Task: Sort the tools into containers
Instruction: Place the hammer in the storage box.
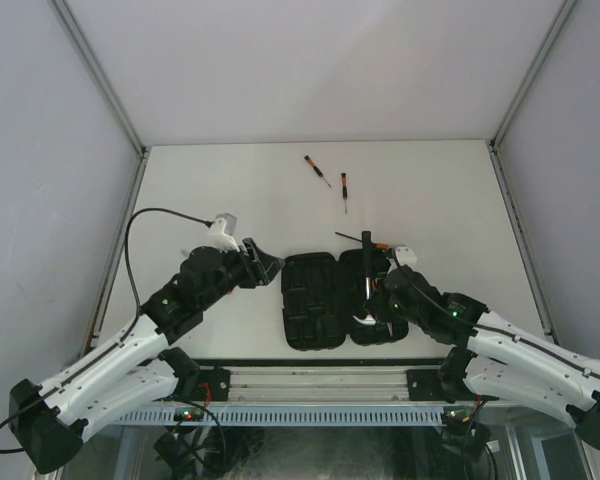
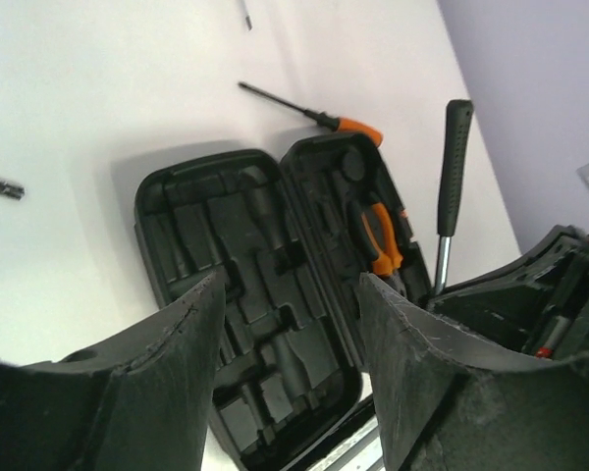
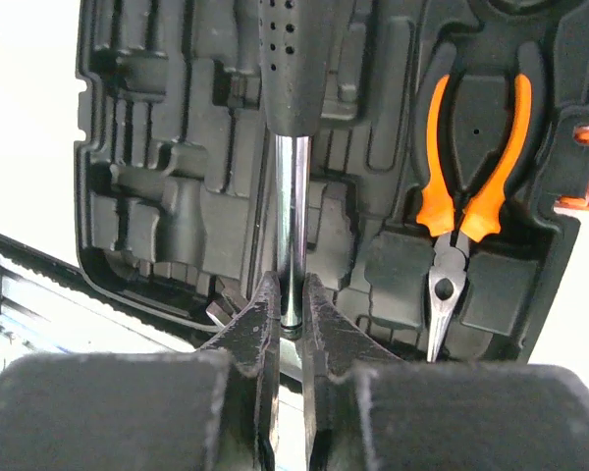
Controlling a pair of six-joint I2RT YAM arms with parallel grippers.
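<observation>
Top: I see case (image 1: 310, 300) open at the surface's near edge, screwdrivers (image 1: 317, 171) loose toward far edge. Left wrist: left hand (image 2: 293, 285) released, empty. Right wrist: right hand (image 3: 287, 309) clenched on hammer (image 3: 291, 196) shaft over case; pliers (image 3: 471, 167) slotted.

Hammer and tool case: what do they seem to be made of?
Hammer: shaft looks like polished metal, mirror-bright with reflections; grip seems black rubber or plastic, matte and dimpled. Tool case: apparently moulded black plastic, dull sheen, formed slots.
</observation>
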